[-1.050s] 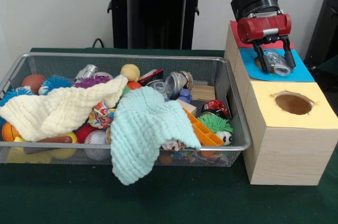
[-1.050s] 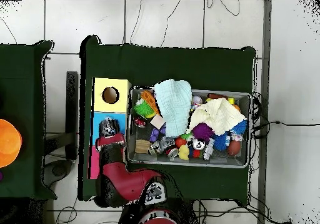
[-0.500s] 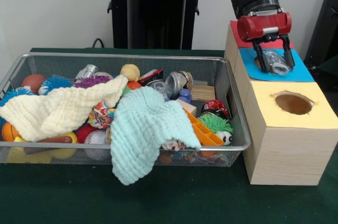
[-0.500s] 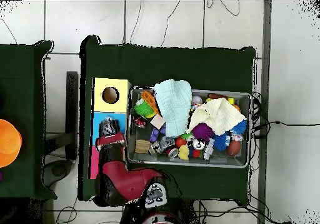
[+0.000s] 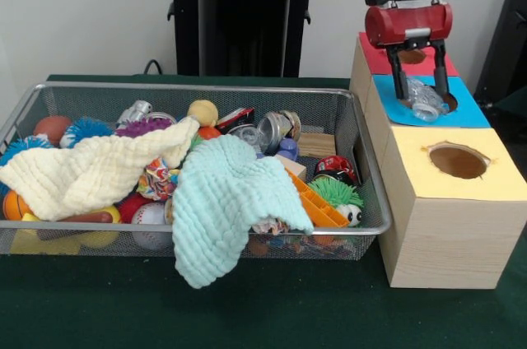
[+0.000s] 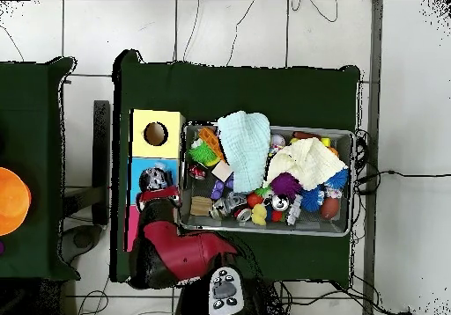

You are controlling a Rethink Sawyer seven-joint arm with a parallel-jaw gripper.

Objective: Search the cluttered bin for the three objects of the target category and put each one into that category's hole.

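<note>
A clear crumpled plastic bottle (image 5: 423, 100) (image 6: 154, 179) lies on the blue panel (image 5: 473, 113) of the wooden box, at the rim of that panel's dark hole (image 5: 450, 102). My gripper (image 5: 421, 92) (image 6: 158, 191) hangs just above the bottle, open, its fingertips to either side of the bottle's top and apart from it. The wire bin (image 5: 370, 178) (image 6: 347, 136) to the left holds silver cans (image 5: 272, 129), balls and toys, partly hidden under a cream cloth (image 5: 90, 172) and a mint cloth (image 5: 222, 201).
The box also has a yellow panel with a round hole (image 5: 458, 161) (image 6: 156, 134) at the near end and a red panel (image 5: 375, 57) behind the blue one. The mint cloth hangs over the bin's front rim. A dark chair (image 5: 506, 36) stands at the right edge.
The gripper has risen and its fingers have spread; the clear bottle stayed down on the blue panel by the hole, no longer held.
</note>
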